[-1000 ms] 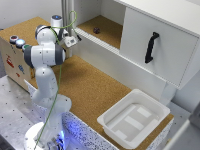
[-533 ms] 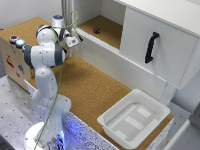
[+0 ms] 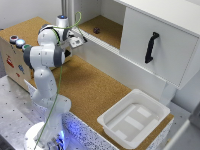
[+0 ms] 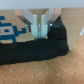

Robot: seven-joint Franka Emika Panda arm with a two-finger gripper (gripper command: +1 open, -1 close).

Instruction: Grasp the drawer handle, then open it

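The drawer handle (image 3: 151,47) is a slim black curved bar standing upright on the white drawer (image 3: 167,60) front, on the exterior view's right. My gripper (image 3: 81,40) hangs far from it, on the exterior view's left, above the cork-covered surface near the open shelf. In the blurred wrist view the gripper (image 4: 40,34) has its fingers (image 4: 33,27) close together with nothing between them. Neither the handle nor the drawer shows in the wrist view.
A shallow white plastic tray (image 3: 112,124) lies on the cork surface (image 3: 95,85) below the drawer. A small dark object (image 3: 96,30) sits in the open shelf behind the gripper. A wooden box (image 3: 12,55) with coloured buttons stands beside the arm.
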